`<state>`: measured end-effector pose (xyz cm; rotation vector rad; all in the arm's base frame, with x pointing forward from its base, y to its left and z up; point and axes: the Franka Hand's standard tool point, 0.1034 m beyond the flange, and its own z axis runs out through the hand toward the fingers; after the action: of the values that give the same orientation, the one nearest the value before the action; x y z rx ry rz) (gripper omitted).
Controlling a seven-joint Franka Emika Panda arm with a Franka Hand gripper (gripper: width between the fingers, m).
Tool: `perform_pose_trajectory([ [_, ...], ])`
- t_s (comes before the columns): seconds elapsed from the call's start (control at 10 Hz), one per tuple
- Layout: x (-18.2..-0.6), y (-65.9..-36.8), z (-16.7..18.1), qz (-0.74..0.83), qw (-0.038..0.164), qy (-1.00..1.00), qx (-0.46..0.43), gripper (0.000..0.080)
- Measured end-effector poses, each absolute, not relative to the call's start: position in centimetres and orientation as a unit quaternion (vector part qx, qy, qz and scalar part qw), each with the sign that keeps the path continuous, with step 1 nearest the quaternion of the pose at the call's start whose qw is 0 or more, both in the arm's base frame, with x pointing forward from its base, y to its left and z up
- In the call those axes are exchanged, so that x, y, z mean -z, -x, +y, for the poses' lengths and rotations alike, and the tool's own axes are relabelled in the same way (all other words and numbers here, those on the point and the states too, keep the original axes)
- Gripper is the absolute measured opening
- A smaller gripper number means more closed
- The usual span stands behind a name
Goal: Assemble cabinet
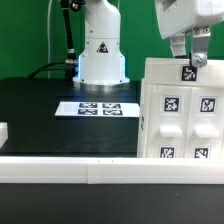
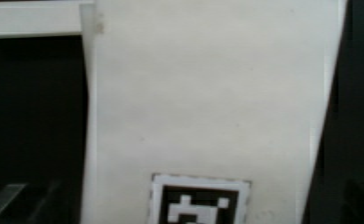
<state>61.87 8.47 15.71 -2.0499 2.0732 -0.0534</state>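
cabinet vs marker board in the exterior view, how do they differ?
The cabinet stands upright, tall and boxy, at the exterior view's right; the marker board lies flat and thin on the black table. The cabinet's tags sit on its top edge and front panels; the marker board's are printed in two rows. The gripper is at the cabinet's top, away from the marker board. Both are white.

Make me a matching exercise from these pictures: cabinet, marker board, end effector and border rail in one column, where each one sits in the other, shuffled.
Things:
1. cabinet
2. marker board
3. end effector
4. border rail

Places, exterior view:
A. lying flat on the black table in front of the arm's base
B. running along the near edge of the table
C. standing at the exterior view's right
D. down at the top edge of the tagged white box

Pairs: 1-C, 2-A, 3-D, 4-B
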Motion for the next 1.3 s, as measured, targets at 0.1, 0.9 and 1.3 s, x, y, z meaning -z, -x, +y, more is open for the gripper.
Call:
perform_pose_trajectory([
  [0.1, -16.3, -62.0, 8.4, 0.693, 0.12, 0.711, 0.02, 0.079],
  [0.9, -18.5, -62.7, 9.4, 0.59, 0.13, 0.796, 0.034, 0.0797],
  [1.3, -18.7, -63.2, 10.1, 0.359, 0.096, 0.927, 0.051, 0.0797],
])
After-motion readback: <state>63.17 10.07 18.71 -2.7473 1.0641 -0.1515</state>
